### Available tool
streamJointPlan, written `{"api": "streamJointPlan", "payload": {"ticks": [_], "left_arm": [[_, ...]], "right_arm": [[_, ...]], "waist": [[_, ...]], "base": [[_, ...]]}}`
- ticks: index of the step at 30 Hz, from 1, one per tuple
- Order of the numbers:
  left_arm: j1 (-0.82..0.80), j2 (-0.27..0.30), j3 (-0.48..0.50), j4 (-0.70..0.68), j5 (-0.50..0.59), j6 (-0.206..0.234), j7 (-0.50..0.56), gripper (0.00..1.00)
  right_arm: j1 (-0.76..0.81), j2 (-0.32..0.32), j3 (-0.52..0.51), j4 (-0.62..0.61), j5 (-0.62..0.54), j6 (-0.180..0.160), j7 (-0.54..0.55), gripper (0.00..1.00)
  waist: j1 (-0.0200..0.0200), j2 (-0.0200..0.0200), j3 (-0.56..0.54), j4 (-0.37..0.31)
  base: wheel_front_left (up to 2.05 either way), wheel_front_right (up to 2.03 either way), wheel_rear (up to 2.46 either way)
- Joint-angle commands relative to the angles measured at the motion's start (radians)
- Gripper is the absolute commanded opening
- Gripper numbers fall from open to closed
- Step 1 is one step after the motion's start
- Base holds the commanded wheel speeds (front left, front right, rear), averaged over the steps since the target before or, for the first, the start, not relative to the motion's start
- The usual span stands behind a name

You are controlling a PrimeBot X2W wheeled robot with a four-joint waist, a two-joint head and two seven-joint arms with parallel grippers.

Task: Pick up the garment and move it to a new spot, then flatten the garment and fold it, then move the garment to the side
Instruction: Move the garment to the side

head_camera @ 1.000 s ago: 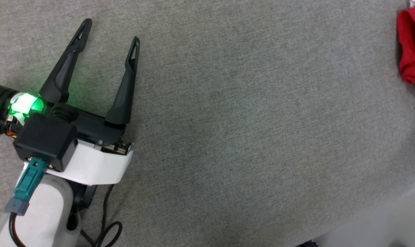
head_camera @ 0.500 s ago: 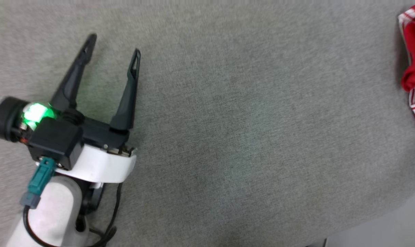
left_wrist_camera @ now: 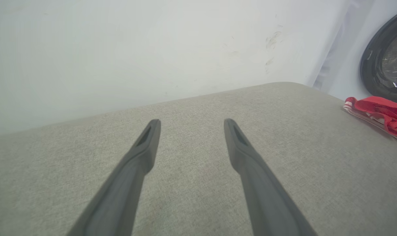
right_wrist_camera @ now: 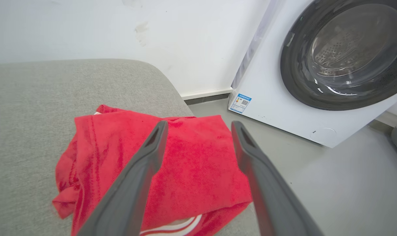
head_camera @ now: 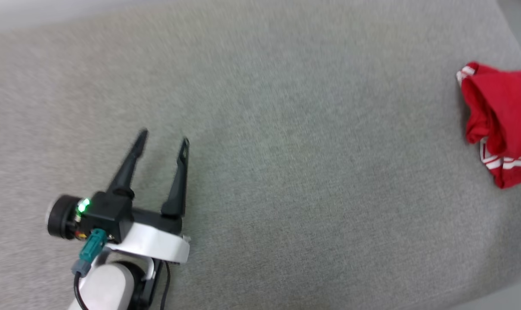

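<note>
Hovering at the far left, the left gripper (head_camera: 164, 135) sits over the grey padded surface (head_camera: 286, 181). Its two dark fingers are spread wide and hold nothing. A green light glows on its wrist. Left wrist view, same story: left gripper (left_wrist_camera: 192, 121) has only bare grey fabric in the gap, with a pale wall (left_wrist_camera: 152, 49) behind.

Middle: a plain grey stretch lies between that gripper and the garment, so the two are well apart.

Right: the garment (head_camera: 501, 120) lies bunched in a red heap near the surface's right edge, white stripes showing at its lower side. It is cut off by the head view's right border. From the left wrist it is a low red lump far off to the right (left_wrist_camera: 379, 113).

Right wrist view: the right gripper (right_wrist_camera: 200, 124) is directly over the garment (right_wrist_camera: 185, 170), fingers spread wide, red cloth visible in the gap and to the left. The fingers are not clamped on it. The tips don't touch the cloth.

Furthest right: a grey floor (right_wrist_camera: 316, 190) and a white washing machine (right_wrist_camera: 274, 98) with a dark round door, standing beside the padded surface.
</note>
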Motion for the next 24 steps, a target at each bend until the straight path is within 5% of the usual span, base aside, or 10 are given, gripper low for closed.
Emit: {"api": "streamJointPlan", "payload": {"ticks": [1,9,24], "left_arm": [[0.018,-0.005,0.0,0.012,-0.006,0.006,-0.006,1.0],[0.076,-0.044,-0.008,0.089,-0.039,0.021,-0.03,1.0],[0.171,-0.044,0.052,0.146,-0.081,0.077,-0.058,1.0]], "right_arm": [[0.028,0.003,0.015,-0.012,0.015,-0.002,-0.012,1.0],[0.197,0.058,0.149,-0.15,0.113,-0.002,-0.04,1.0],[0.469,0.229,0.337,-0.512,0.128,-0.002,0.043,1.0]], "waist": [[0.0002,-0.0001,-0.072,0.029],[0.0002,-0.0001,-0.178,0.079],[0.0002,-0.0001,-0.3,0.206]], "base": [[0.0,0.0,0.0],[0.0,0.0,0.0],[0.0,0.0,0.0]]}}
